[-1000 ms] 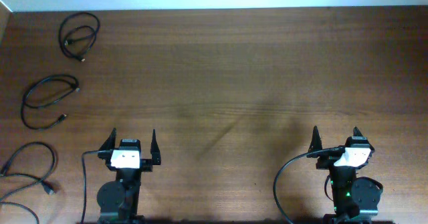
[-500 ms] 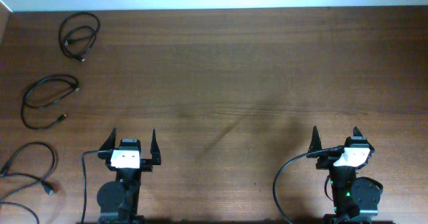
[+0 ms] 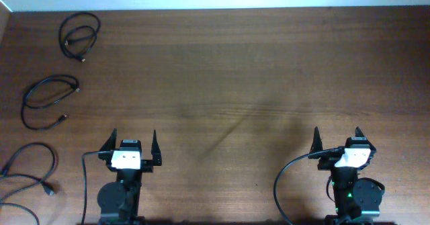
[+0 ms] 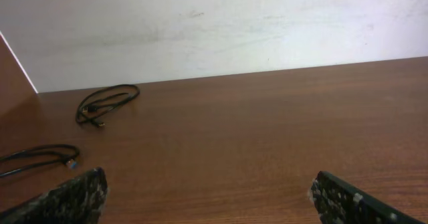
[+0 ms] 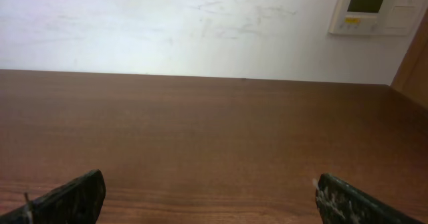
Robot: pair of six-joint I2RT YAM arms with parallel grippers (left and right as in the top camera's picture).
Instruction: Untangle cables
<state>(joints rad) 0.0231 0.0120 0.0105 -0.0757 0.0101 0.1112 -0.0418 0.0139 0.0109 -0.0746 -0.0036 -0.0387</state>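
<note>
Three thin black cables lie apart along the left side of the wooden table. One coiled cable (image 3: 79, 37) (image 4: 107, 103) is at the far left corner. A second cable (image 3: 48, 99) (image 4: 37, 158) loops below it. The third cable (image 3: 30, 174) sprawls near the front left edge. My left gripper (image 3: 134, 140) (image 4: 208, 187) stands open at the front, right of the third cable, with nothing between its fingers. At the front right my right gripper (image 3: 336, 137) (image 5: 208, 190) is open too and holds nothing, far from all cables.
A white wall runs behind the table's far edge (image 3: 215, 10). A wall control panel (image 5: 376, 9) shows in the right wrist view. Thicker black robot cables (image 3: 282, 178) curve beside each arm base.
</note>
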